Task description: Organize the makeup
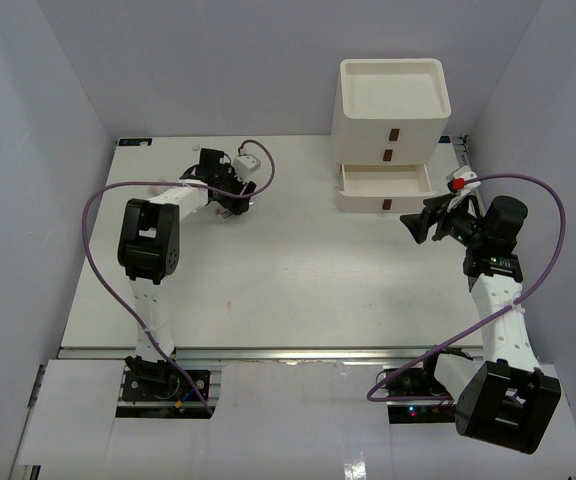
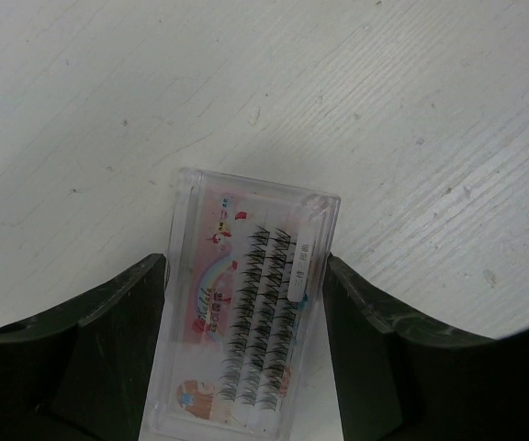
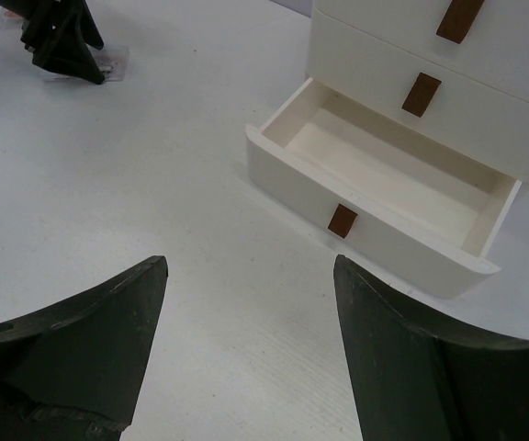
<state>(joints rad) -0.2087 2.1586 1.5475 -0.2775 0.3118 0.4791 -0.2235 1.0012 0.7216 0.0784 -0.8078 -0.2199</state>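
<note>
- We are seeing the clear lash packet (image 2: pixel 246 312) lying flat on the surface (image 2: pixel 90 83) toward its far left corner, directly between the fingers of the left gripper (image 2: pixel 246 266).
- The left wrist view is showing its rows of dark lashes and pink print. The top view is hiding nearly all of it under the arm.
- The left fingers are sitting half-wide at the packet's long sides, and we cannot tell whether they are gripping it.
- The right gripper (image 3: pixel 249 276) is hanging wide and empty before the open drawer (image 3: pixel 384 175) near the right edge.

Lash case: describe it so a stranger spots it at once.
From the white drawer unit, look left to the left gripper. Between its fingers lies a flat clear case; only it holds rows of black lashes on a rainbow card.
</note>
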